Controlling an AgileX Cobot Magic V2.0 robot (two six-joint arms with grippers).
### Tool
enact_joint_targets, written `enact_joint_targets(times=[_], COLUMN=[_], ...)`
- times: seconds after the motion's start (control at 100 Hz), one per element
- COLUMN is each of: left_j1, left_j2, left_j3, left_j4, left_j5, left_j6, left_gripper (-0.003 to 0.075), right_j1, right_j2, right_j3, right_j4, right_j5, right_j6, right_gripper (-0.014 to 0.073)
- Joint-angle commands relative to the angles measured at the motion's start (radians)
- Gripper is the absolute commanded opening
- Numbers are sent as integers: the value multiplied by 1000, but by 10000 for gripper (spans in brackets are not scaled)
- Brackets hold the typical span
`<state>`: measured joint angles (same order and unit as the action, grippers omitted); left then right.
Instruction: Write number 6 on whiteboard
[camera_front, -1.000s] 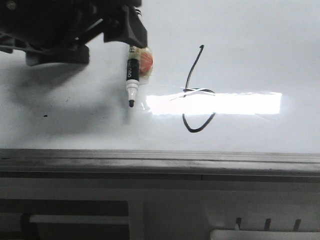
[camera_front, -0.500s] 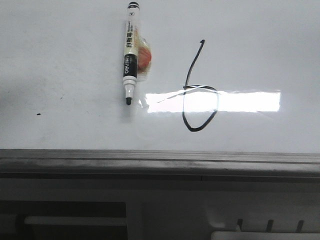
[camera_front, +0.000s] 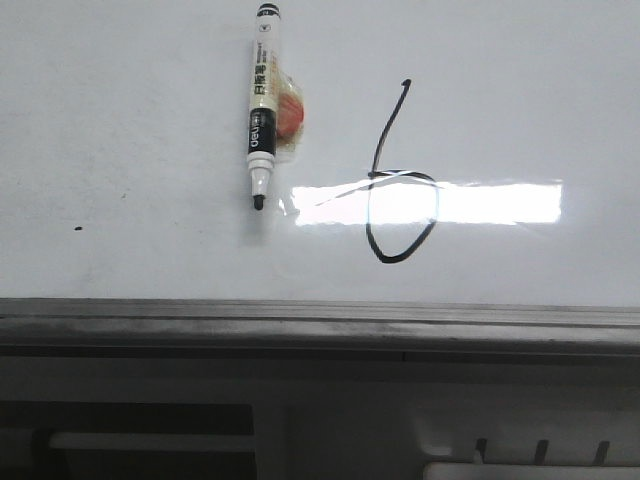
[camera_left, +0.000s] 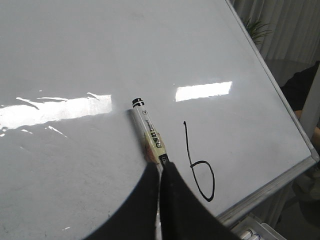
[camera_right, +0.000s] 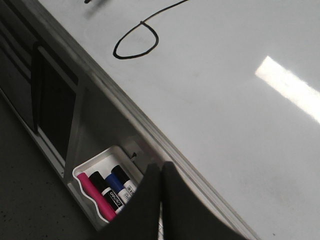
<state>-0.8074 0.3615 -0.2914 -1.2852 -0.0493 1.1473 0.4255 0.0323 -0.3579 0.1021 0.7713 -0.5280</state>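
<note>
Whiteboard (camera_front: 120, 120) lying flat, carrying a marker and a drawn figure
A black-and-white marker (camera_front: 261, 110) is lying on it, tip toward the grey frame edge (camera_front: 320, 322), just beside the number 6 (camera_front: 398, 180) crossing the glare

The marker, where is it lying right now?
In the front view the marker lies flat on the whiteboard, left of the drawn 6, its uncapped tip pointing toward the board's near frame edge.

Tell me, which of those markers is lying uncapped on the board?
The black-and-white marker beside the number 6, its bare tip showing. The pink, blue and black ones sit capped in the tray below.
</note>
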Motion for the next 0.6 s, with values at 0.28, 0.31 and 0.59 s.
enact_joint_targets(times=[0.28, 0.31, 0.59], left_j1=[1, 1, 26], left_j2=[4, 4, -68], left_j3=[-26, -26, 57], left_j4=[5, 5, 132], left_j5=[-10, -10, -32], left_j6=[2, 2, -1], left_gripper=[-19, -19, -19], right_j1=[-7, -7, -7], right_j2=[11, 11, 11], right_j3=[-22, -22, -22], right_j4=[-6, -6, -6], right_j5=[-69, -69, -69], right_j6=[-5, -5, -5], right_gripper=[-64, -64, -64])
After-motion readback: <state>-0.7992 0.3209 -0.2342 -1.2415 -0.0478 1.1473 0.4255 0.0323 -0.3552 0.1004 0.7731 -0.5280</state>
